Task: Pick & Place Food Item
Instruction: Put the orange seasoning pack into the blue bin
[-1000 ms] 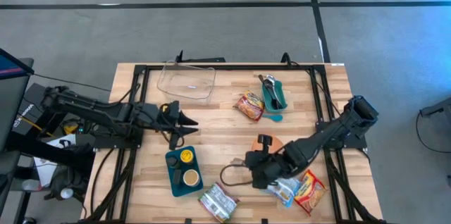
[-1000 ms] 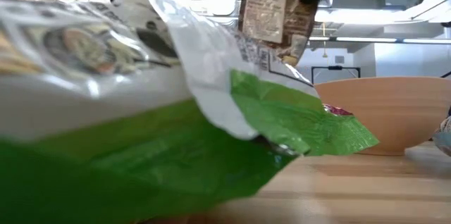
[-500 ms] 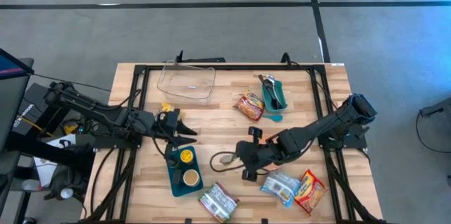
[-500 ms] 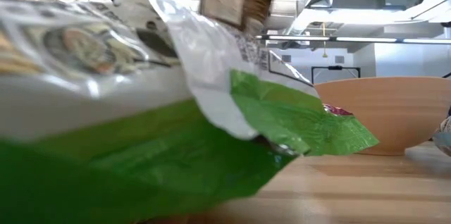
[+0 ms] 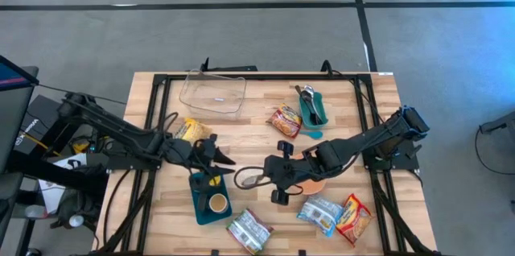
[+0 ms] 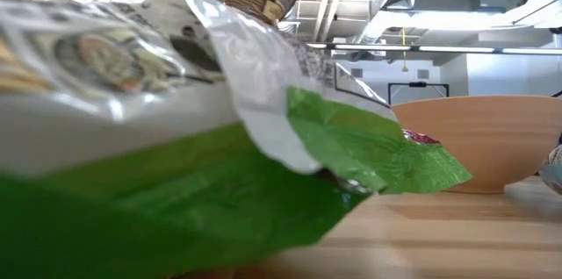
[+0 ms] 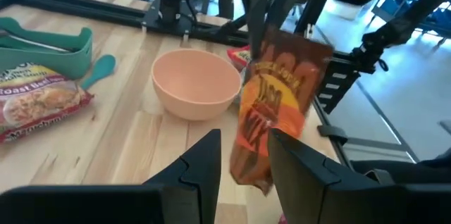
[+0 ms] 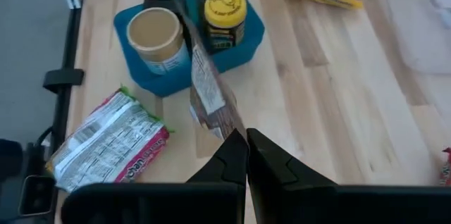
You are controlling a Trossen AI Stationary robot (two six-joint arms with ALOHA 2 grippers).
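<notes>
My right gripper (image 8: pixel 243 143) was clenched on the upper edge of the brown snack packet (image 8: pixel 211 101), which hung with its long axis downward above the table, between the pink bowl (image 7: pixel 196 83) and my half-open left gripper (image 7: pixel 243 155), the nearer free claw.

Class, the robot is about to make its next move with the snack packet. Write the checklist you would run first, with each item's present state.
1. Right pincer shut on the brown snack packet: ok.
2. Packet lifted off the table: ok, it hangs in the air.
3. Left pincer open and empty: ok.
4. Packet lined up with the left pincer's gap: ok; whether it is already between the fingers, cannot tell.
5. Packet clear of the blue tray, its cup and yellow jar: cannot tell.
6. Peach bowl empty: ok.
</notes>
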